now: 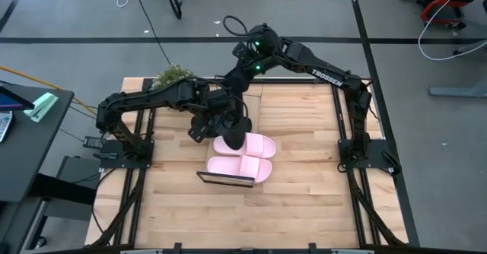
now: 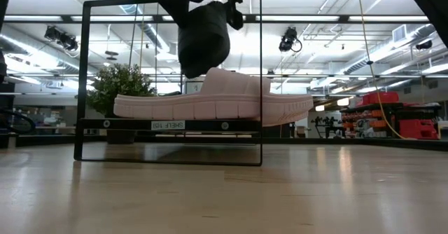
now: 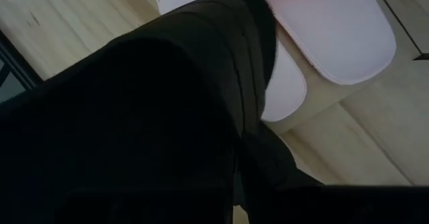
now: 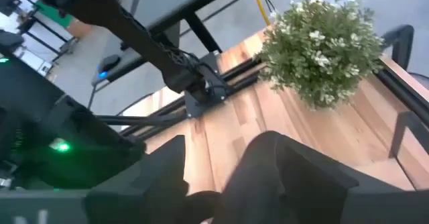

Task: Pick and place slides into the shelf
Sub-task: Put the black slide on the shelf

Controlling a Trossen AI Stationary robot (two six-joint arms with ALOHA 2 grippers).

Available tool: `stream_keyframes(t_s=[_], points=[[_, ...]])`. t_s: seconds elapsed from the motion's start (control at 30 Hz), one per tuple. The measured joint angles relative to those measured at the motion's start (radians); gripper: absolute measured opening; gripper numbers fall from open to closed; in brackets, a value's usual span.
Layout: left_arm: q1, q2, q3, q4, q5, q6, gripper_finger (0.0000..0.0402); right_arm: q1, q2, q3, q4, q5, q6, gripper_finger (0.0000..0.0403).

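**High view: black slide held over the pink pair**

Two pale pink slides (image 1: 242,157) lie side by side on the shelf (image 1: 226,180) near the table's (image 1: 304,201) middle. Left gripper (image 1: 228,125) is clamped on a black slide (image 1: 237,130) above them. Right gripper (image 1: 245,62) hovers near the table's far edge, finger spread unclear.

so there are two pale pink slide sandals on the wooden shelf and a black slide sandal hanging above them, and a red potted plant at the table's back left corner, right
Not quite. The potted plant at the table's back left corner is green with pale flecks, not red, as the right wrist view shows. The rest holds: two pale pink slide sandals lie on the light-wood shelf with a black slide sandal hanging above them.
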Motion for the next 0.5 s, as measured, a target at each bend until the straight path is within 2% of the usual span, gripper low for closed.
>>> stream_keyframes(t_s=[0.3, 0.4, 0.5], points=[[0.000, 0.000, 0.000, 0.002, -0.001, -0.001, 0.0017, 0.000, 0.000, 0.000, -0.006, -0.028, -0.008, 0.0142], [0.001, 0.000, 0.000, 0.002, -0.002, -0.001, 0.0010, -0.001, 0.000, 0.000, -0.008, -0.027, -0.034, 0.0130], [0.001, 0.000, 0.000, 0.002, -0.002, -0.001, 0.0010, -0.003, 0.000, 0.000, -0.020, -0.020, -0.035, 0.0136]])
